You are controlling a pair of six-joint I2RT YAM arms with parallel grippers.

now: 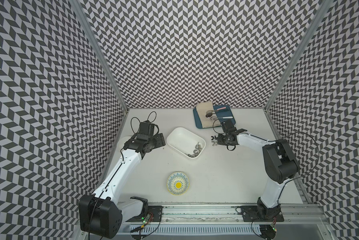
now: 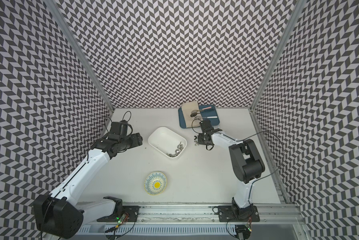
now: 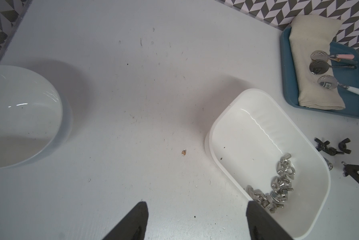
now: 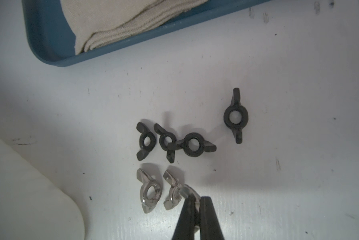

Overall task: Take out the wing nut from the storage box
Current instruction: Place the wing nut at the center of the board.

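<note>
Four matte black wing nuts (image 4: 192,144) and two shiny steel ones (image 4: 150,190) lie on the scuffed white table (image 4: 288,72) just beside the storage box (image 1: 180,138), between it and the blue tray (image 4: 47,41). My right gripper (image 4: 196,200) is clamped on the curved wing of a silver wing nut (image 4: 188,190) there, outside the smooth, round-cornered box. More silver nuts (image 3: 278,187) heap in one corner of it. My left gripper (image 3: 196,204), jaws wide apart, hovers at the box's opposite side.

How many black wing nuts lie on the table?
4, in the right wrist view: three black wing nuts clustered together, the fourth apart. None looks hidden.
</note>
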